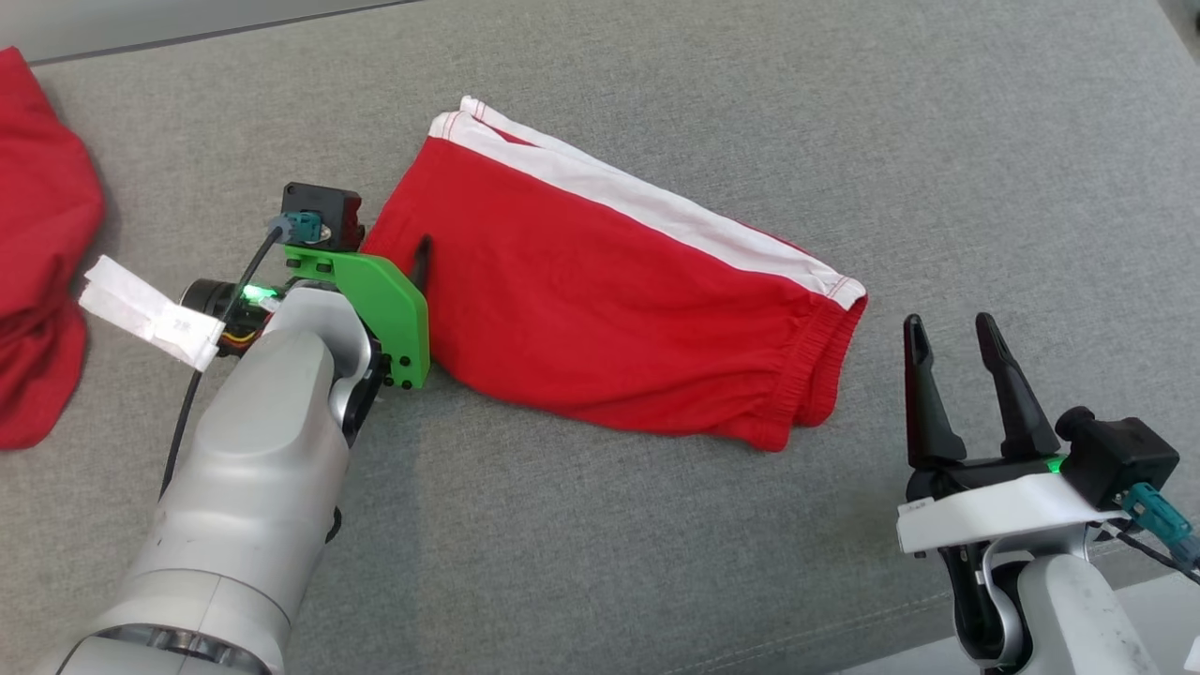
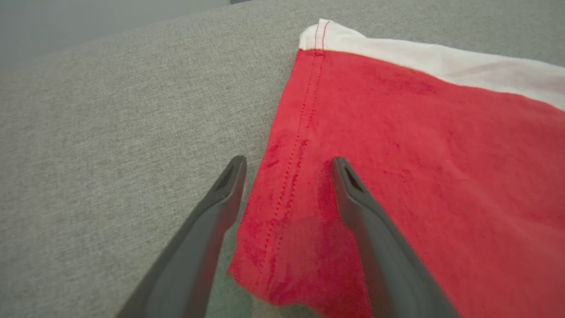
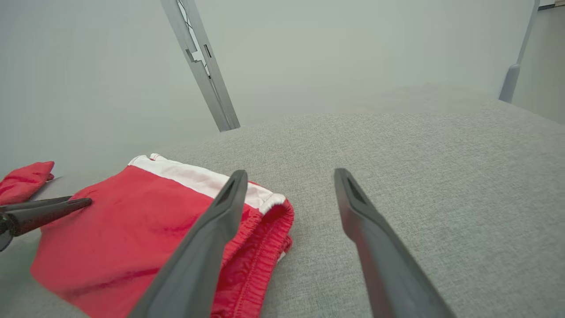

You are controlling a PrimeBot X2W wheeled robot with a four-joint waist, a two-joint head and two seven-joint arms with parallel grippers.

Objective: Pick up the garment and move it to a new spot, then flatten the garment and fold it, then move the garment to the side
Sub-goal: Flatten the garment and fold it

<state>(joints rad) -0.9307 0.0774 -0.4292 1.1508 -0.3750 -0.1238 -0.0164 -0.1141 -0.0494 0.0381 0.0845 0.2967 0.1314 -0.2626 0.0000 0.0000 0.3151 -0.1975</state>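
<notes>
Lying flat across the middle of the head view, a folded pair of red cotton shorts [image 1: 600, 309] rests on a grey woven fabric surface [image 1: 656, 525]. A white side stripe [image 1: 656, 211] runs along the shorts' upper edge, and the gathered elastic waistband [image 1: 806, 375] points toward the lower right of the frame.

The left gripper [image 2: 288, 162] sits at the shorts' left end with its fingers spread. In the left wrist view they straddle the stitched hem [image 2: 300, 145], one finger [image 2: 220, 198] over grey fabric and the other [image 2: 362, 207] over red cloth. I cannot tell whether the tips press on the cloth.

The right gripper [image 1: 949, 328] is at the lower right of the head view, fingers spread and holding nothing, near the waistband but apart from it.

A second crumpled red cloth [image 1: 37, 234] lies at the left edge of the frame, well apart from the shorts.
</notes>
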